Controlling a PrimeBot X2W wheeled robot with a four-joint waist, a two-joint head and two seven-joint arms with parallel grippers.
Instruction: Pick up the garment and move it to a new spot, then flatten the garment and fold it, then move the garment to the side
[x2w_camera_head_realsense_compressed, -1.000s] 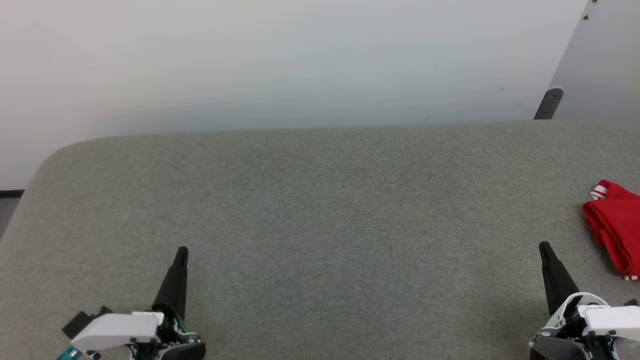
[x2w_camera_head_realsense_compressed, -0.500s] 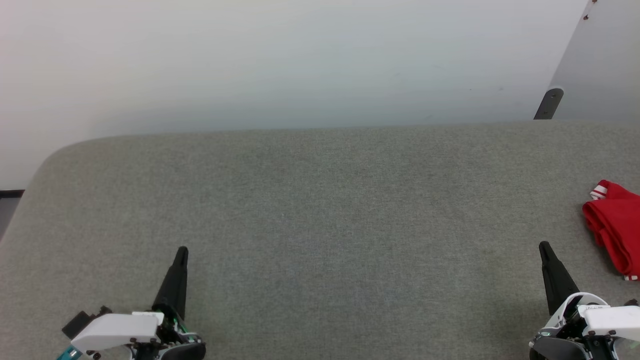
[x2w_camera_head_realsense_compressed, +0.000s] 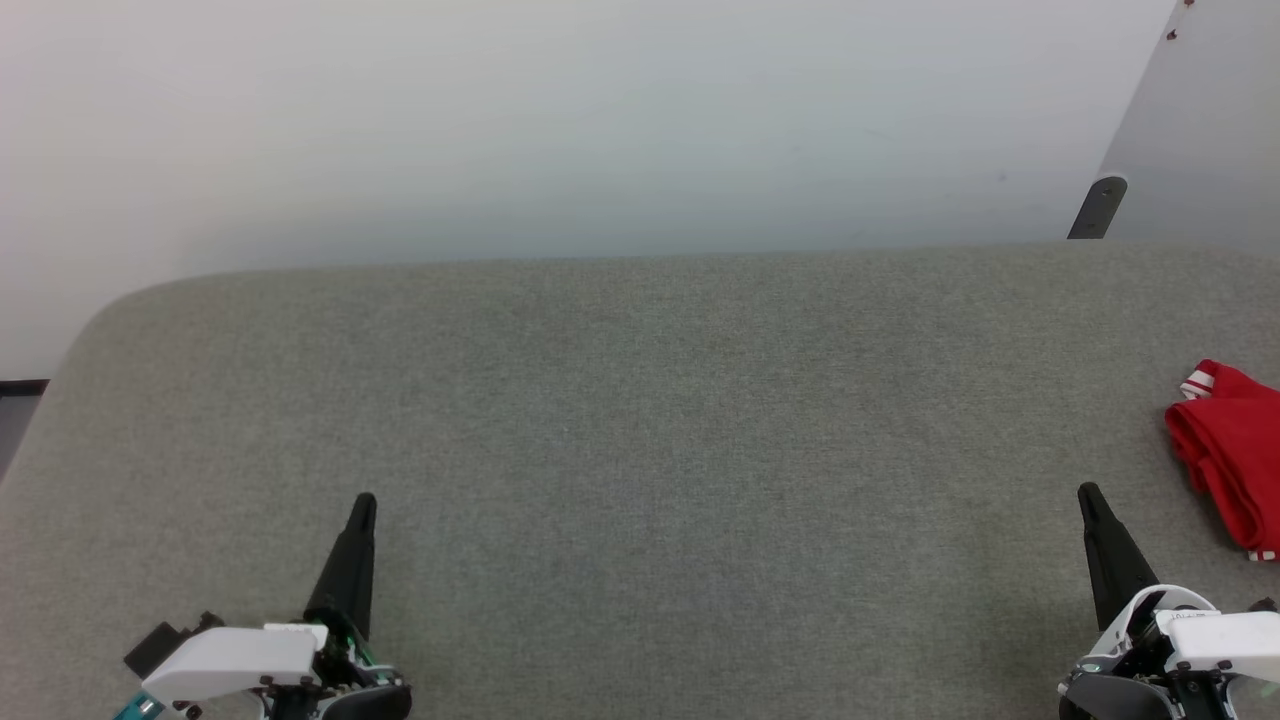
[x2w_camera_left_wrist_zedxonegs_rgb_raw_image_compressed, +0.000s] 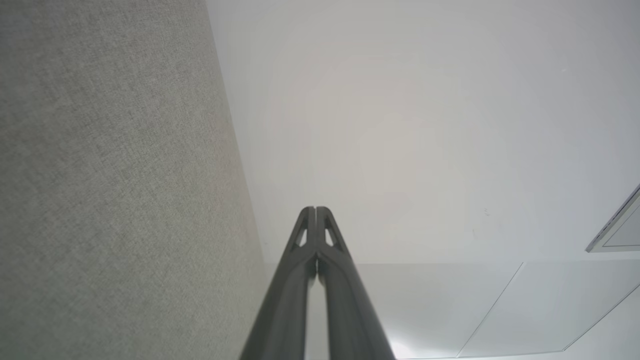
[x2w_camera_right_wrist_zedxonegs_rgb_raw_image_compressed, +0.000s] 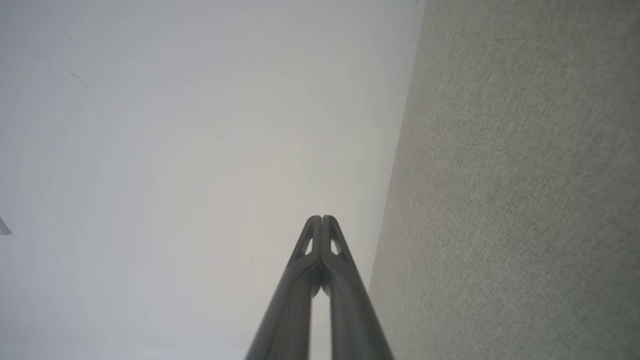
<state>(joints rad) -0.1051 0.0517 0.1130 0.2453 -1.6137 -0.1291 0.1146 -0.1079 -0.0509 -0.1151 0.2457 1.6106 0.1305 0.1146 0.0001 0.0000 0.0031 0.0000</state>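
Observation:
The garment (x2w_camera_head_realsense_compressed: 1232, 455) is a red bundle with white-and-red striped trim, lying folded at the far right edge of the head view on the grey fabric table (x2w_camera_head_realsense_compressed: 640, 420); part of it runs out of the picture. My left gripper (x2w_camera_head_realsense_compressed: 364, 500) rests shut at the lower left, far from the garment. My right gripper (x2w_camera_head_realsense_compressed: 1087, 491) is shut at the lower right, a short way left of and nearer than the garment, not touching it. In the left wrist view the left gripper (x2w_camera_left_wrist_zedxonegs_rgb_raw_image_compressed: 315, 209) has its tips pressed together; in the right wrist view the right gripper (x2w_camera_right_wrist_zedxonegs_rgb_raw_image_compressed: 321, 218) holds nothing.
The grey fabric table has a rounded far-left corner (x2w_camera_head_realsense_compressed: 110, 310) and a far edge against a white wall (x2w_camera_head_realsense_compressed: 600, 130). A dark bracket (x2w_camera_head_realsense_compressed: 1097, 207) stands behind the far right edge, under a grey panel (x2w_camera_head_realsense_compressed: 1200, 130).

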